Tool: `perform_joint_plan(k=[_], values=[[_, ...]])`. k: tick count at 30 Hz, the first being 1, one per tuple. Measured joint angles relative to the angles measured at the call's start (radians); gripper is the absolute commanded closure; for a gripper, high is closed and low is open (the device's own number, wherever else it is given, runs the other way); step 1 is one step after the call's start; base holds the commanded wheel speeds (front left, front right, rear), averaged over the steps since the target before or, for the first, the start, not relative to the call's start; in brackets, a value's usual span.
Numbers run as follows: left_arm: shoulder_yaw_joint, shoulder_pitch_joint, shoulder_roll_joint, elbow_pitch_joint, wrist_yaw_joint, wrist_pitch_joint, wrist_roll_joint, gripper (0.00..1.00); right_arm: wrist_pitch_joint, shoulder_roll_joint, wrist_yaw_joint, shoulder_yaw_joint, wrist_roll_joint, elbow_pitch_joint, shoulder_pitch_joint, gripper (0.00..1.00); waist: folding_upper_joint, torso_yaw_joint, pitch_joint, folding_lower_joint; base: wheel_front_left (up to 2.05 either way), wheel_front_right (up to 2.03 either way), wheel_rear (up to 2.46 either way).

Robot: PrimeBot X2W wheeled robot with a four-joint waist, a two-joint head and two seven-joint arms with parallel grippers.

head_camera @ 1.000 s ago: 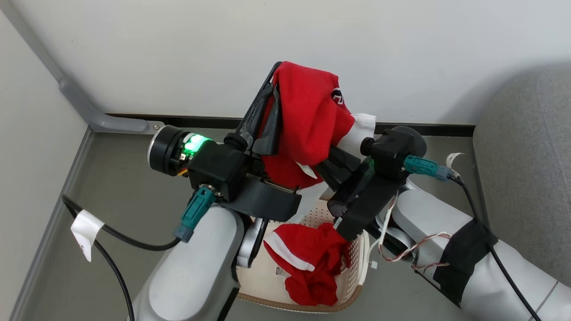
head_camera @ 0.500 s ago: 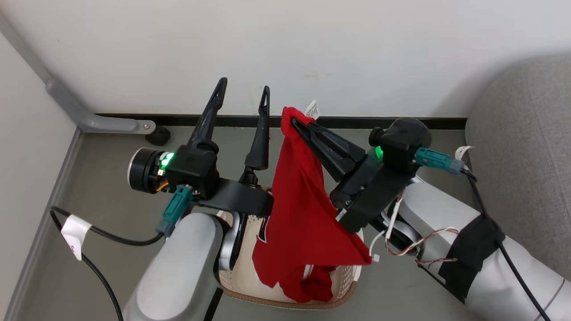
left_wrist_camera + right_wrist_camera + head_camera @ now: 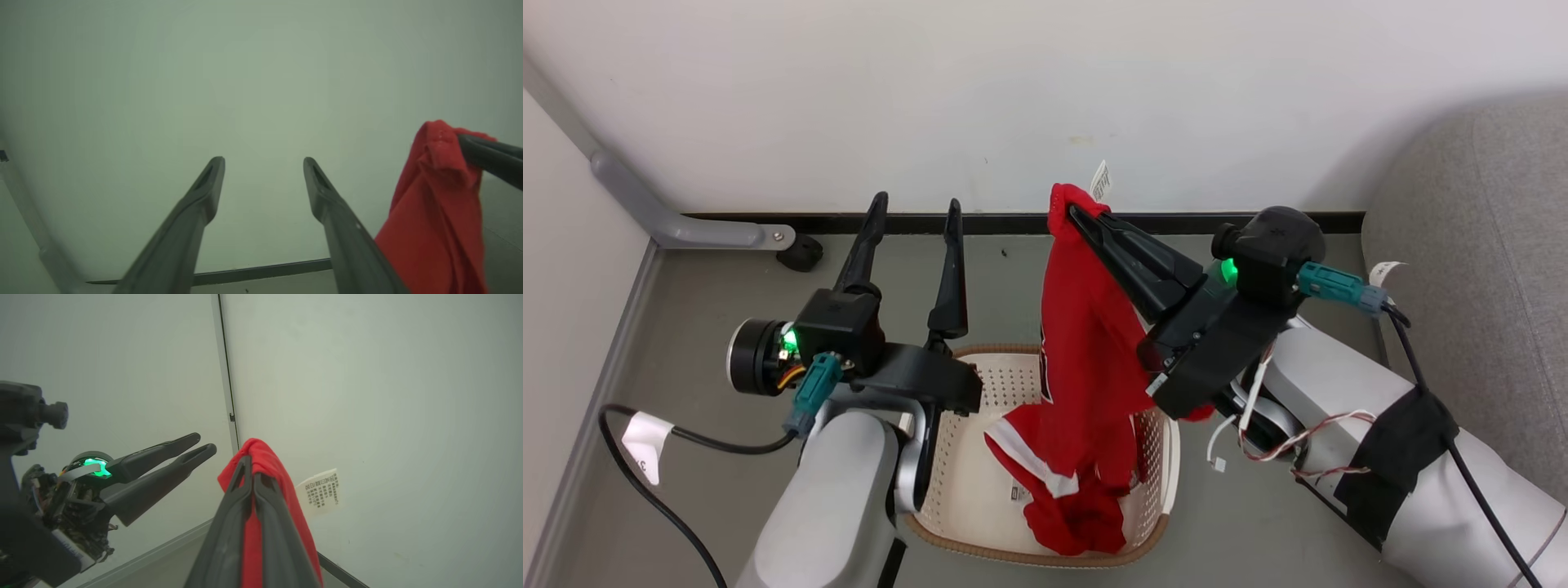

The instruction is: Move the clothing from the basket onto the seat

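A red garment of the clothing [image 3: 1086, 327] hangs from my right gripper [image 3: 1074, 211], which is shut on its top edge beside a small white tag [image 3: 1099, 180]. Its lower end drops into the cream perforated basket [image 3: 1164, 457], where more red cloth with a white band [image 3: 1029, 457] lies crumpled. My left gripper [image 3: 916, 204] stands open and empty, to the left of the hanging garment and apart from it. The left wrist view shows the left gripper [image 3: 263, 163] with its jaws wide, and the clothing [image 3: 433, 212] at the right. In the right wrist view the right gripper [image 3: 249, 461] pinches the clothing [image 3: 294, 514]. The grey seat [image 3: 1486, 286] is at the far right.
The basket sits on a grey floor [image 3: 727, 278] close to a white wall [image 3: 1013, 98] with a dark skirting strip. A grey bracket [image 3: 678, 229] runs along the left corner. Black cables [image 3: 645, 482] trail from both arms.
My left gripper has opened, let go of the red garment and moved left. The garment has unrolled and now hangs from the right gripper alone. The camera has shifted.
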Motion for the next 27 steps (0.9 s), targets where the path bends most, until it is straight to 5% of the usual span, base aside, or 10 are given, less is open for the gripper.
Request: perform_joint_plan(k=[27], values=[[0.147, 0.175, -0.001, 0.141, 0.0, 0.0, 0.053, 0.0, 0.0, -0.004, 0.0, -0.041, 0.0, -0.027, 0.0, 1.0, 0.0, -0.036, -0.034, 0.0, 0.0, 0.0, 0.0]])
